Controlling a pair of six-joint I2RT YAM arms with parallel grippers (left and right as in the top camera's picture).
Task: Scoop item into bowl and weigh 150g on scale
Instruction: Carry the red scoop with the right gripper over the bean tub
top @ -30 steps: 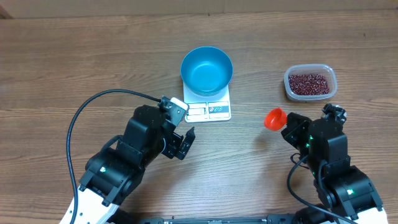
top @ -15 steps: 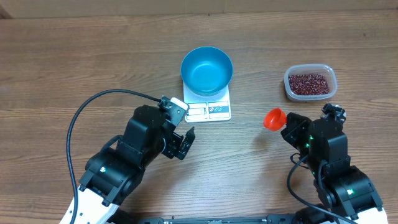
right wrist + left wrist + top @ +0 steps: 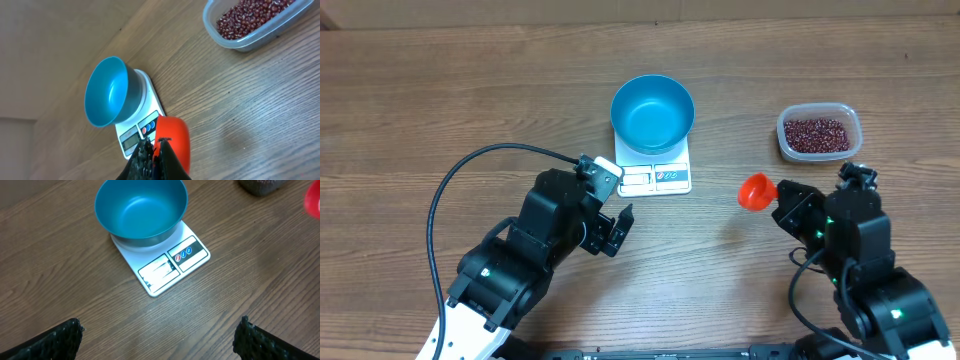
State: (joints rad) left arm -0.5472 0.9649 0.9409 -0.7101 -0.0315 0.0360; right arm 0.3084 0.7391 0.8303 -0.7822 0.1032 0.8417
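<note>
Right, the small dark red-maroon beans [image 3: 814, 134] lie heaped in a clear rounded-rectangle plastic tub [image 3: 782, 128] at the far right of the wooden table [image 3: 440, 90]. The tub's long axis runs left to right across the table. The single beans are too small to tell which way each one points.

Over at the centre, the round, deep bright-blue bowl [image 3: 652, 113] sits upright on the flat white rectangular kitchen scale [image 3: 655, 178], covering its far half. The bowl shows only its bare blue inside. The scale's display window and label panel run along the near edge, facing the arms.

Now the right gripper [image 3: 788, 205]: its jaws are clamped on the handle of a bright orange-red plastic scoop [image 3: 756, 191]. The scoop's long axis lies roughly left to right, cup end pointing left, between the scale and the tub and apart from both. Whether anything sits in the cup, I cannot tell.

And the left gripper [image 3: 157, 347] has its jaws spread wide with nothing between them, near the scale's front edge but clear of it.
</note>
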